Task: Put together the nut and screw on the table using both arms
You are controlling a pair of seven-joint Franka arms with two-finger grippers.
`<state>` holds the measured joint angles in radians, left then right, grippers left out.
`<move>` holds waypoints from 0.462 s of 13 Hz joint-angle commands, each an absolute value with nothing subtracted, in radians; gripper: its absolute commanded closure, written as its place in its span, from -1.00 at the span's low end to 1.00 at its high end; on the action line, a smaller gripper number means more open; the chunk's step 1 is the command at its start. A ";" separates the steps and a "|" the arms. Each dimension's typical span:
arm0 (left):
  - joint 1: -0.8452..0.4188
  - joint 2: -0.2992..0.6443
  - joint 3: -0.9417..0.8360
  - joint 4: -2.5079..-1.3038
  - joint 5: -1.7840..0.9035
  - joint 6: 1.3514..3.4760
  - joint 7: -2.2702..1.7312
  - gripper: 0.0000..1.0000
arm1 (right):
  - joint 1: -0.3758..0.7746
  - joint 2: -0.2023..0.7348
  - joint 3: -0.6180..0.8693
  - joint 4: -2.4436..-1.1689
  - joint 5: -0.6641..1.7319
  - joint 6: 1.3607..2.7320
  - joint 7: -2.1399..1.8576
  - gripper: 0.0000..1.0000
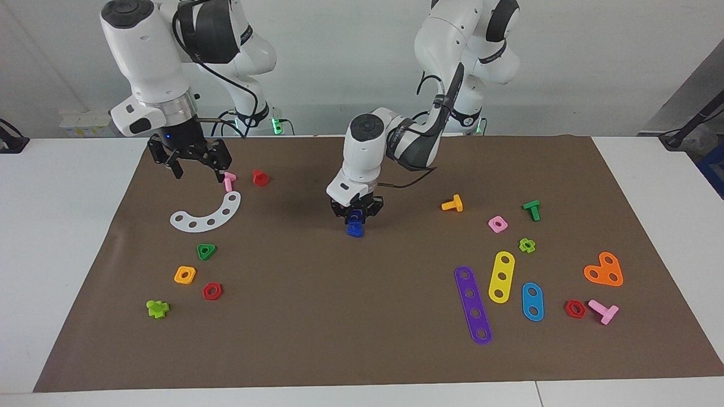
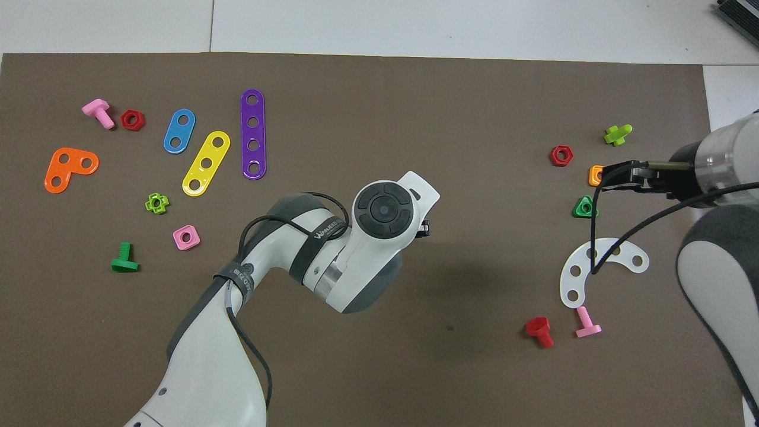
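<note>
Screw/nut: one small dark-blue plastic piece (image 1: 355, 225) hangs in the left gripper (image 1: 356, 217) at the middle of the brown paper-like mat (image 1: 317, 316); a round ring shape shows between the fingers, a blocky part below. Cannot tell whether nut and screw are joined, nor which part is which.
Orientation: long axis roughly vertical, lower end toward the mat, just above it or touching; cannot tell which.
Left gripper: fingers pinched on the blue piece, pointing straight down; in the overhead view the wrist hides both.
Right gripper: (image 1: 195, 164) black fingers spread, nothing between them, raised over the mat at the right arm's end, above the small orange and green plastic nuts; arm waits.
Open room: bare mat all around the blue piece. Nearest items well apart: red plastic bolt (image 1: 260, 177), white curved five-hole strip (image 1: 210, 215), orange T-shaped bolt (image 1: 452, 203).
Edges: blue piece well clear of every mat edge.
</note>
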<state>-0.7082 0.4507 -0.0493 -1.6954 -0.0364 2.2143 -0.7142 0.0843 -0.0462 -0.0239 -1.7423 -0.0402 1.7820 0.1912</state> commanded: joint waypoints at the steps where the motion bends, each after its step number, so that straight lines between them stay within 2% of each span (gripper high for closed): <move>1: -0.727 0.433 -0.034 -1.759 -0.025 2.265 -0.733 1.00 | 0.028 -0.031 -0.015 -1.681 -0.017 1.724 0.080 -1.00; 6: -0.723 0.434 -0.032 -1.763 -0.026 2.284 -0.733 1.00 | 0.029 -0.025 -0.009 -1.675 -0.026 1.740 0.080 -1.00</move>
